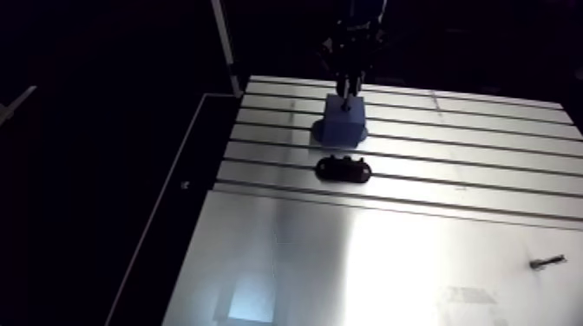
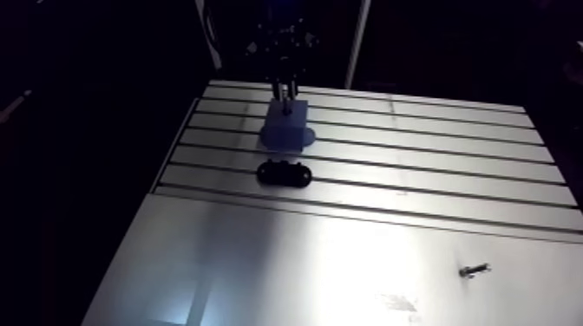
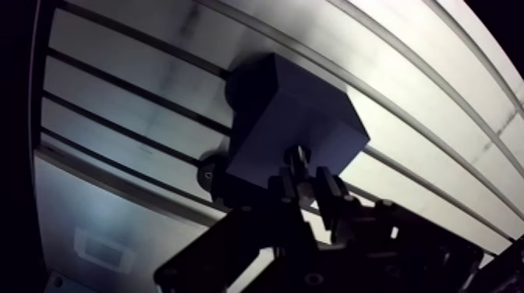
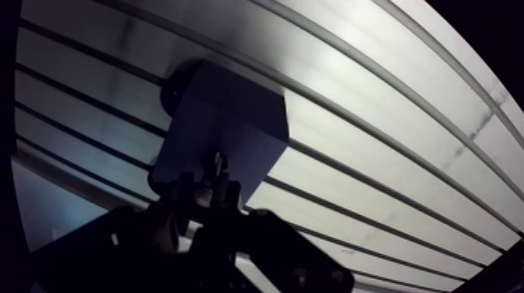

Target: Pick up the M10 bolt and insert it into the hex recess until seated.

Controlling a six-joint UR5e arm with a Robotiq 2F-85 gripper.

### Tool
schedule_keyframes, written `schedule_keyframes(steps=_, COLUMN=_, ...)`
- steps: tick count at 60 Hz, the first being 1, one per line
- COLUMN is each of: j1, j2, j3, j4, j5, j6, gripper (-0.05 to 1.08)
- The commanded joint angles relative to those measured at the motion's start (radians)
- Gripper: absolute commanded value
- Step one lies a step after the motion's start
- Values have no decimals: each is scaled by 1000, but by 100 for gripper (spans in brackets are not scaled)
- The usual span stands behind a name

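Our tool [image 3: 302, 178] pinches what we take for the bolt [image 3: 295, 160], its axis pointing down at the top of the block [image 3: 292, 117] just beneath, where the recess is hidden from us, with a black plate [image 1: 343, 168] beside it on the bench [image 1: 390, 260].

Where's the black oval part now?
Arm view: the black oval part lies on the slotted table, just in front of the blue block, toward the camera.
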Motion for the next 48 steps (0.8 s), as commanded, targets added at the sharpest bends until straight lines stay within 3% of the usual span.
schedule_keyframes(steps=1, j1=0, j2=1, j3=0, j4=-1, j5=0, j6=0, gripper=80)
schedule_keyframes(steps=41, j1=5, j2=6, j3=8, j4=-2, j5=0, j6=3, gripper=78)
schedule_keyframes(steps=45, j1=5, j2=7, j3=8, j4=-2, j5=0, j6=3, gripper=72)
schedule_keyframes(steps=46, j1=5, j2=7, j3=6, j4=-2, j5=0, j6=3, gripper=63)
schedule_keyframes(steps=47, j1=5, j2=7, j3=6, j4=-2, j5=0, j6=3, gripper=63)
schedule_keyframes(steps=48, j1=5, j2=6, j3=8, j4=-2, j5=0, j6=2, gripper=49)
